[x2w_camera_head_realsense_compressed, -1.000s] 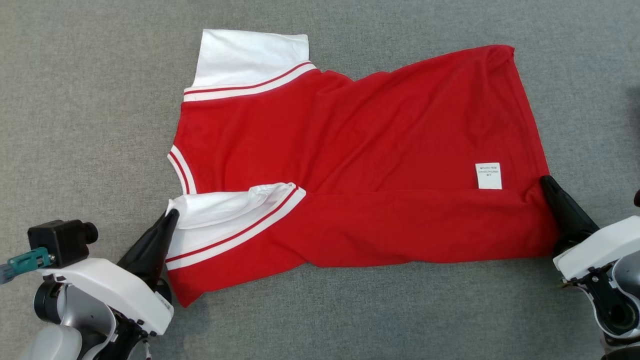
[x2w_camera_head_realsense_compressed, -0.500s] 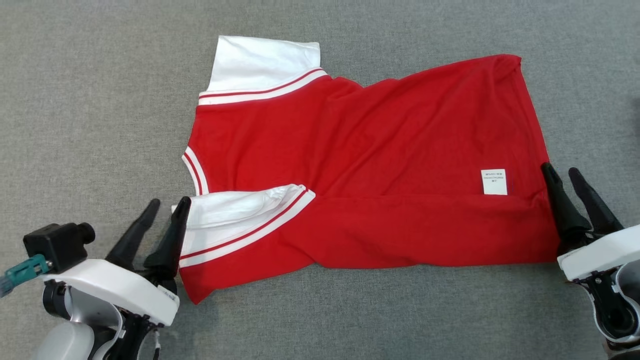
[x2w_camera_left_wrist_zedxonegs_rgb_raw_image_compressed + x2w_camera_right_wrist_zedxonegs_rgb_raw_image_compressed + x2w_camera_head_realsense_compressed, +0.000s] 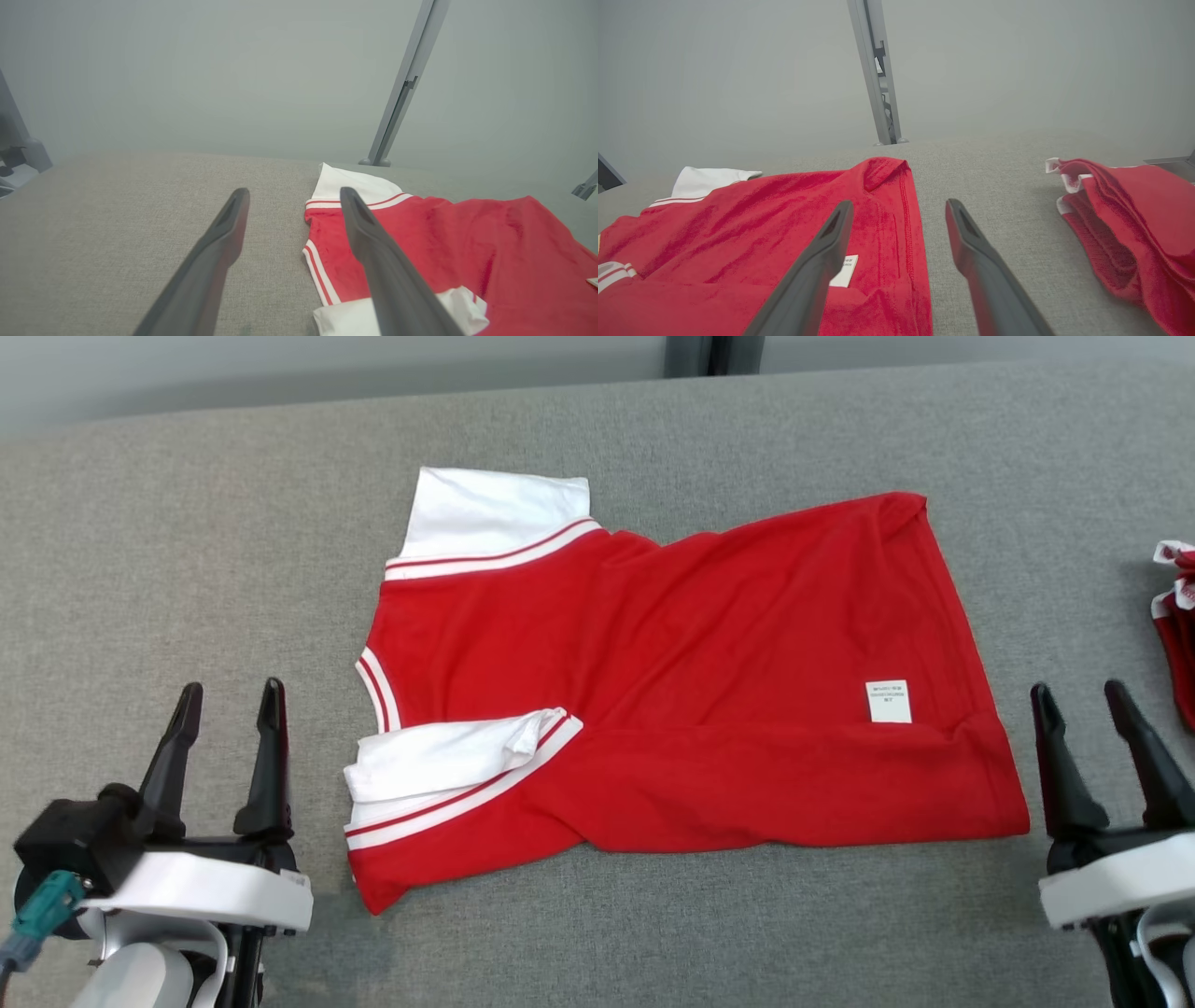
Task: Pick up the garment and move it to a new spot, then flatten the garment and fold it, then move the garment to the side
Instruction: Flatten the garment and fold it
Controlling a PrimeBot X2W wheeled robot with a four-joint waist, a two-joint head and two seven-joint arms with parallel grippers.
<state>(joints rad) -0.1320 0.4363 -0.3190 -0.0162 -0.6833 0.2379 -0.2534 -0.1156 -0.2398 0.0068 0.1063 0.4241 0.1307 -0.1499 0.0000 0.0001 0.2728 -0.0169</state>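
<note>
The garment [image 3: 672, 691] is a red shirt with white, red-striped sleeves, lying on the grey fabric surface with its near edge folded over and a white label [image 3: 888, 701] showing near the hem. My left gripper [image 3: 231, 689] is open just left of the near white sleeve [image 3: 439, 761], apart from it. My right gripper [image 3: 1078, 691] is open just right of the hem corner and holds nothing. In the left wrist view the left gripper [image 3: 295, 191] has the garment [image 3: 444, 242] beyond its right finger. The right gripper [image 3: 899, 203] points forward beside the garment's hem edge [image 3: 906, 219].
A pile of folded red garments [image 3: 1178, 635] lies at the right edge, also to the right of my right gripper as the pile [image 3: 1134, 224]. The surface's far edge meets a grey wall with a post [image 3: 714, 353]. Bare grey surface [image 3: 140, 569] lies left of the garment.
Both grippers opened, let go of the garment's near corners and drew back and outward from it. The head camera shifted, bringing the far edge and the pile into view.
</note>
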